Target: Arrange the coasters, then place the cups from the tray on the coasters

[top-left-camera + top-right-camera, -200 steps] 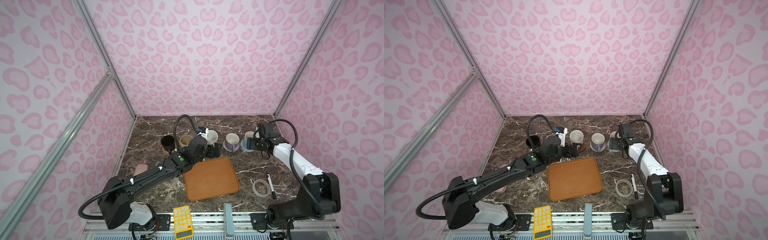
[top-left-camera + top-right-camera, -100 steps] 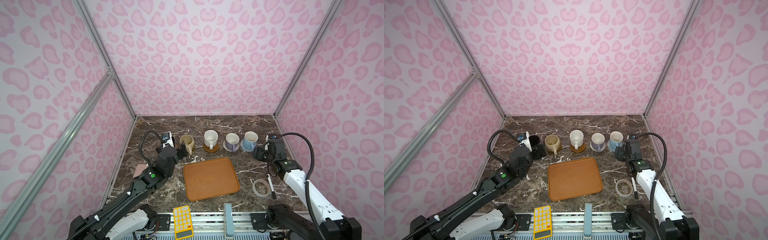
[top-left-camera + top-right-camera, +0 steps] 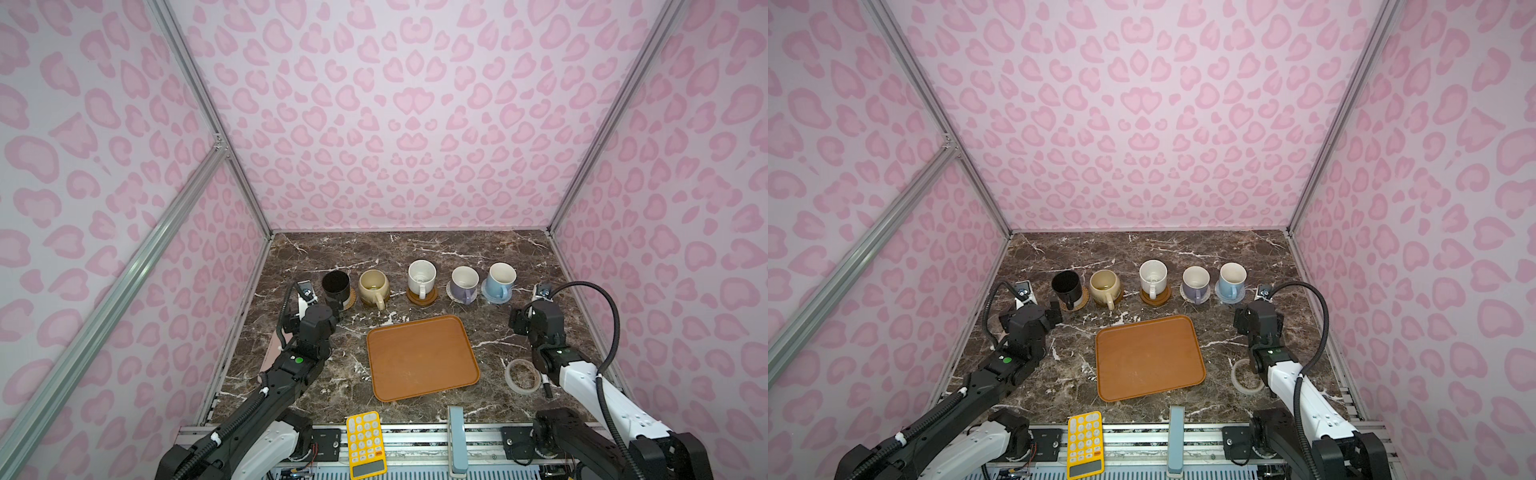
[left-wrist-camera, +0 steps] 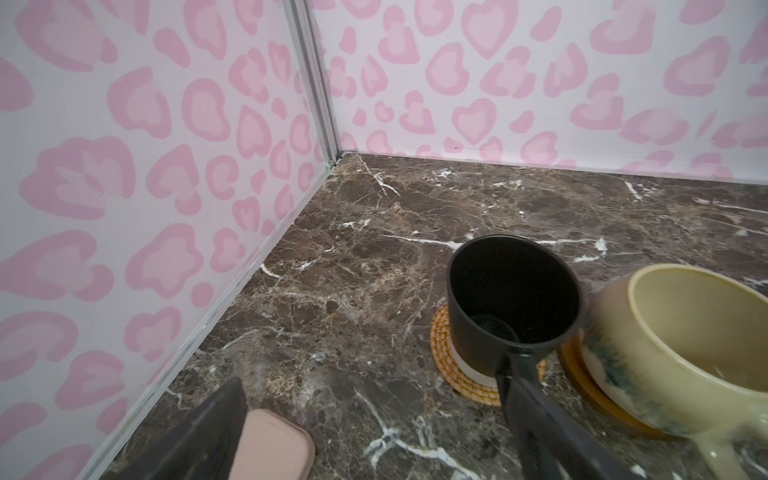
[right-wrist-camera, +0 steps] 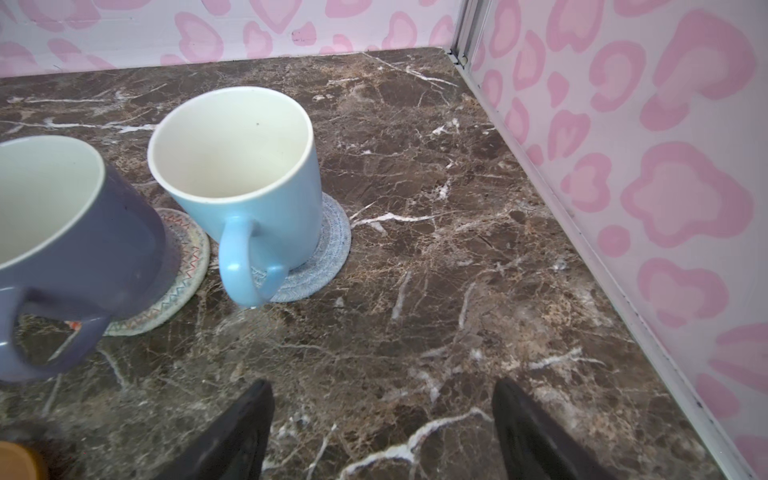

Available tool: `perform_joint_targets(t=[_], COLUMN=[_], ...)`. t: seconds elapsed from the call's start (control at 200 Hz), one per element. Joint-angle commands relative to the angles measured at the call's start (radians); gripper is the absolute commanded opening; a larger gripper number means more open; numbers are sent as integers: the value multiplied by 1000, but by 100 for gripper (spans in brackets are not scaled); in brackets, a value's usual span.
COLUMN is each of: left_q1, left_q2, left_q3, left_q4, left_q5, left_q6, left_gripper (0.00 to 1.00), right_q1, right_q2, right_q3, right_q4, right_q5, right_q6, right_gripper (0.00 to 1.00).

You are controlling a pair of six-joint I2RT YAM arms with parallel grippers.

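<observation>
Now the black mug [image 3: 336, 284], cream-yellow mug [image 3: 373, 286], speckled white mug [image 3: 421, 275], lavender mug [image 3: 464, 281] and light blue mug [image 3: 501, 277] stand left to right in a far row on the counter [image 3: 415, 249], each on its own coaster [image 3: 430, 300], with the tray [image 3: 422, 357] lying just near of them. The left tool [image 4: 370, 374] hangs with jaws apart beside the black mug, and the right tool [image 5: 382, 386] has jaws apart over bare counter, near-right of the light blue mug.

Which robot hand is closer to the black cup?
Left. The left gripper is beside the black cup; the right gripper is past the light blue cup, at the row's other end.
</observation>
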Motion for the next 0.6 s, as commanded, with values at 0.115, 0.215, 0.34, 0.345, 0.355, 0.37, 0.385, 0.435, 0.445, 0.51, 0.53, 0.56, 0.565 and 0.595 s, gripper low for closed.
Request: perform_joint_targets(t=[0.115, 0.215, 0.34, 0.345, 0.355, 0.37, 0.385, 0.435, 0.445, 0.51, 0.53, 0.56, 0.565, 0.595], left_q1=[112, 170, 191, 192, 195, 199, 205, 227, 233, 267, 274, 283, 285, 290], left_q2=[24, 57, 105, 107, 111, 117, 122, 150, 156, 197, 215, 241, 246, 275], left_q3=[-106, -129, -127, -127, -130, -134, -136, -147, -151, -172, -173, -173, -173, -168], left_q4=[298, 370, 416, 418, 426, 436, 445, 481, 492, 564, 577, 593, 595, 608], left_q5=[184, 257, 265, 265, 267, 272, 280, 298, 309, 391, 403, 409, 409, 410], left_q6=[111, 96, 109, 109, 109, 109, 110, 94, 92, 89, 86, 88, 88, 88], left_gripper=[97, 97, 97, 97, 97, 97, 97, 97, 97, 97, 97, 97, 97, 97], right_q1=[-15, -38, -48, -48, -48, -49, -49, -51, -51, -53, -53, -53, -53, -54], right_q2=[21, 74, 148, 151, 156, 164, 173, 201, 208, 248, 259, 271, 272, 276], right_q3=[-87, -119, -121, -120, -119, -119, -120, -124, -124, -119, -118, -111, -110, -108], right_q4=[371, 497, 560, 562, 566, 574, 583, 620, 629, 661, 672, 674, 673, 675], right_q5=[39, 13, -3, -5, -8, -13, -17, -24, -25, -26, -23, -17, -18, -27], right_q6=[-122, -109, -116, -116, -116, -115, -115, -111, -111, -115, -116, -116, -117, -123], right_gripper=[87, 87, 87, 87, 87, 87, 87, 87, 87, 87, 87, 87, 87, 87])
